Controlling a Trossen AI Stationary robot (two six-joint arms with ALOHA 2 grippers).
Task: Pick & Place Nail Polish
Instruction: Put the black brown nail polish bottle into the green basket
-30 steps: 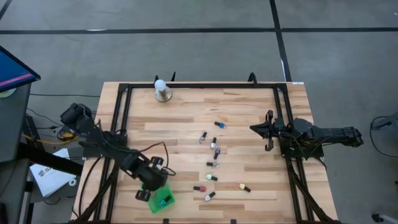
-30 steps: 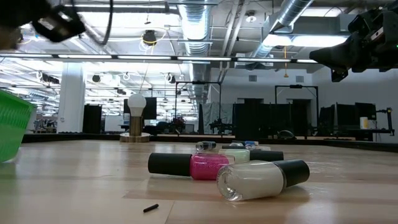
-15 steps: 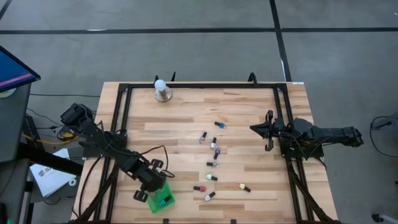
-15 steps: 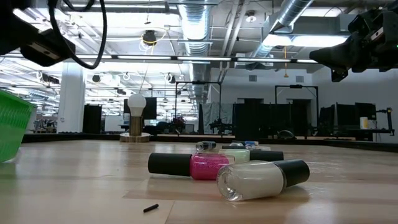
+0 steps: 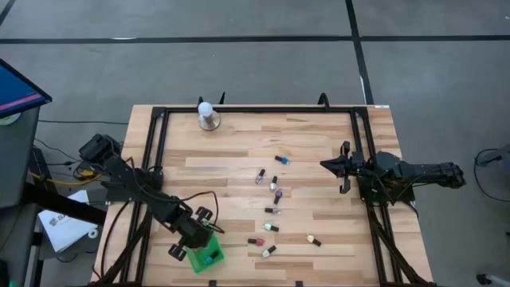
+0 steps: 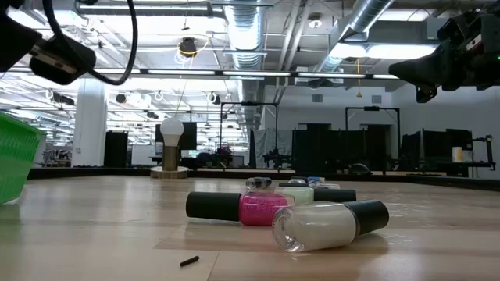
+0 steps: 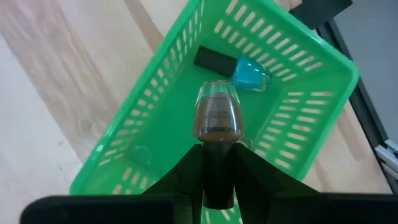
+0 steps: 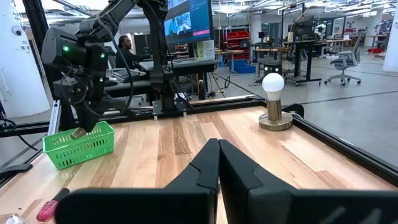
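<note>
A tiny brown glass nail polish bottle (image 7: 217, 115) is pinched by its dark cap in the left gripper (image 7: 217, 180), hung over the green slatted plastic basket (image 7: 311, 56) at centre frame. Light, slick and breakable, so the cap is probably the best hold. The right gripper (image 8: 217, 163) is pressed together, parked at the table's right edge.

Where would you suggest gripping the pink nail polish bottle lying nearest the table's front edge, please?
Grip the pink nail polish bottle across its dark cap, coming straight down from above. It lies on its side on the table, so the cap's round flanks are free, though the cream bottle lies close by its glass end.
</note>
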